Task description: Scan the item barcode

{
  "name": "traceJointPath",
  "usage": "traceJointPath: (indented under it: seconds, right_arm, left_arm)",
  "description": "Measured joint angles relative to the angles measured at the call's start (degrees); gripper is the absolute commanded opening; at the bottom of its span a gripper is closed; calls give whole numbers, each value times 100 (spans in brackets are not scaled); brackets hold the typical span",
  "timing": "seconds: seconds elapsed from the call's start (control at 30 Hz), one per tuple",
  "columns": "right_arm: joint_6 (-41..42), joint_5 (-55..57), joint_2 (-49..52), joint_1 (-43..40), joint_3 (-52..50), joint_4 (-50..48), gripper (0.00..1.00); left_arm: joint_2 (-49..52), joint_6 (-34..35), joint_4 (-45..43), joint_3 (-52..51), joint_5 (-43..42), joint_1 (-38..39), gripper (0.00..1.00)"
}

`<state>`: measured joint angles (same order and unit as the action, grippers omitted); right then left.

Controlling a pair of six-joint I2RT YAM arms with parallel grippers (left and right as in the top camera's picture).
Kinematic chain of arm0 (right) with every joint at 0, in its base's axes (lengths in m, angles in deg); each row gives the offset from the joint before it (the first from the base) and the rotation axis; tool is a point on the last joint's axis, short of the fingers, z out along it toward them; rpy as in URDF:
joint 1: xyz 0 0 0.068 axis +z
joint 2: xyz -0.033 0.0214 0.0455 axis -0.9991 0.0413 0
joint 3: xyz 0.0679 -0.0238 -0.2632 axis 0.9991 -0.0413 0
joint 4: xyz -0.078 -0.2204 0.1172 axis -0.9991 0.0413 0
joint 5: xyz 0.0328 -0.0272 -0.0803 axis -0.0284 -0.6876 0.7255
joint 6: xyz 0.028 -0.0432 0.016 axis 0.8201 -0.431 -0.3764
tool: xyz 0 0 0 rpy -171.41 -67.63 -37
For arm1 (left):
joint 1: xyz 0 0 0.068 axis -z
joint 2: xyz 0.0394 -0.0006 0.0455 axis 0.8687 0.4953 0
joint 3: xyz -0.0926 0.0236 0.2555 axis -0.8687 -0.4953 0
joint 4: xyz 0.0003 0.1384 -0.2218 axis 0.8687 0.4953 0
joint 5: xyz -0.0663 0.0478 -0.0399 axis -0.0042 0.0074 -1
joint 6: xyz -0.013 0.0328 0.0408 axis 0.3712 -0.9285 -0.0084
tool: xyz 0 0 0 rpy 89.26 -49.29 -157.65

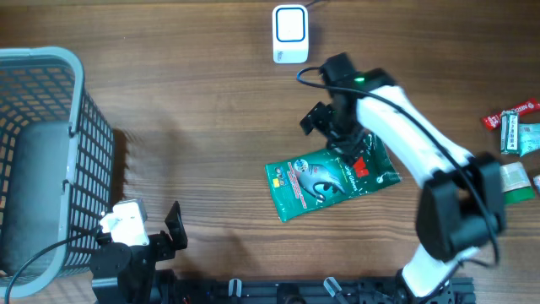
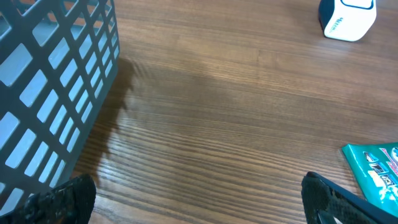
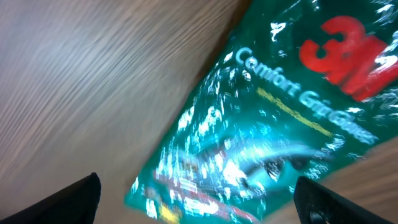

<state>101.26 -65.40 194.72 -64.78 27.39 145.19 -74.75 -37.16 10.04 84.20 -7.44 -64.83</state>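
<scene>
Right hand [image 3: 199,202] first: its two fingers are spread wide and there's nothing between them. It's hanging right over the green packet [image 1: 325,177], up by the end with the red logo. From where I stand I can't tell if a fingertip is actually touching the plastic or just above it. The view from that wrist is pretty smeary too.

The packet is the thing to be scanned. It's lying flat on the wooden surface [image 1: 211,110], roughly in the middle and a bit toward the right arm's side, printed face up and turned at an angle. You can read "Comfort Grip" on it in white.

The scanner [image 1: 290,34], a little white box with a blue face, sits at the far edge of the surface, well apart from the packet.

The left hand [image 2: 199,202] is parked on its own side, fingers wide as well, holding nothing. Just beside it is the big grey basket [image 1: 80,93], the plastic grid kind, standing upright at the left edge. Looking in from the top, all I can make out is its dark grey floor.

Over at the far right edge there's a loose bunch of small packets [image 1: 515,127], red and green, lying straight on the wood and not in any container.
</scene>
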Motion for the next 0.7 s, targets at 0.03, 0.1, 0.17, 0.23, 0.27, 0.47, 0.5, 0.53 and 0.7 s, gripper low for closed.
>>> traceJointPath:
  seconds: [0.03,0.1,0.17,0.23,0.27,0.47,0.5,0.53,0.7]
  right_arm:
    - [203,57,205,2,-2,-87,100]
    - [498,186,638,-13,-2,-234,90]
    - [651,240,984,-24,72,-308,32]
    - [699,208,1093,-28,160,-310,4]
    - [719,197,1158,-22,236,-269,5]
    - [400,151,1102,-35,247,-216,5]
    - [238,140,1034,-42,205,-315,4]
    - [-105,85,863,-52,116,-656,4]
    - [-1580,-7,-1523,-61,61,-1626,4]
  left_arm:
    - [0,0,0,0,2,0,100]
    - [0,0,-2,0,0,0,100]
    - [-2,0,2,0,2,0,100]
    - [-2,0,2,0,2,0,100]
    - [-2,0,-2,0,2,0,100]
    - [-2,0,0,0,2,0,100]
    - [0,0,-2,0,2,0,100]
    - [0,0,0,0,0,0,100]
    - [0,0,0,0,2,0,100]
